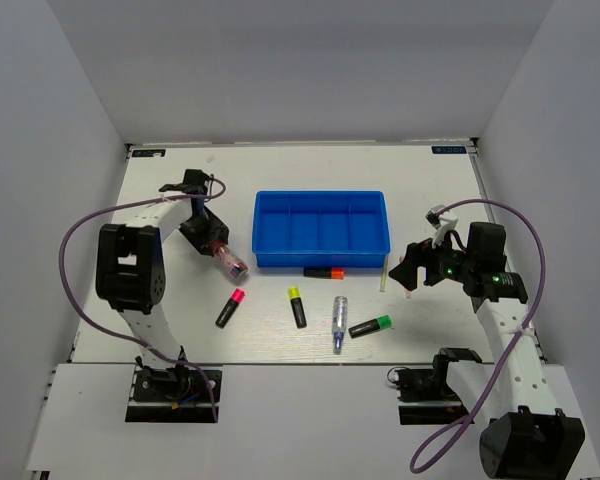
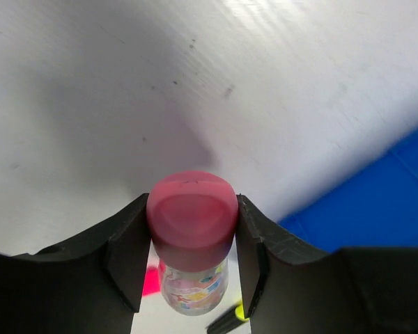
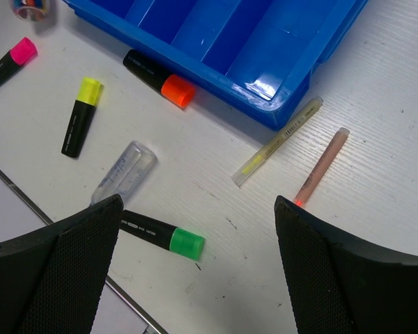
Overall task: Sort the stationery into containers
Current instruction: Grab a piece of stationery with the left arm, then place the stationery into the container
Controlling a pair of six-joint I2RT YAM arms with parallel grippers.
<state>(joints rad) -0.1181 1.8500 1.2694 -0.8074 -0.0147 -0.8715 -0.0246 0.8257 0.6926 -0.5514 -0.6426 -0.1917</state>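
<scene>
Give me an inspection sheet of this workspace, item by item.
Surface: white table, a few small dark specks, no spills.
Job's things: blue tray, nothing seen in its compartments; orange highlighter against its near wall; pink highlighter, yellow highlighter, clear pen and green highlighter loose in front; pale-yellow stick and pink stick by the tray's near right corner.
Clutter: nothing seen.
End effectors: left end effector shut on glue stick; right end effector open, holding nothing.
Cables: left cable and right cable, purple loops, not touching the stationery.
Surroundings: plain white walls on three sides.
</scene>
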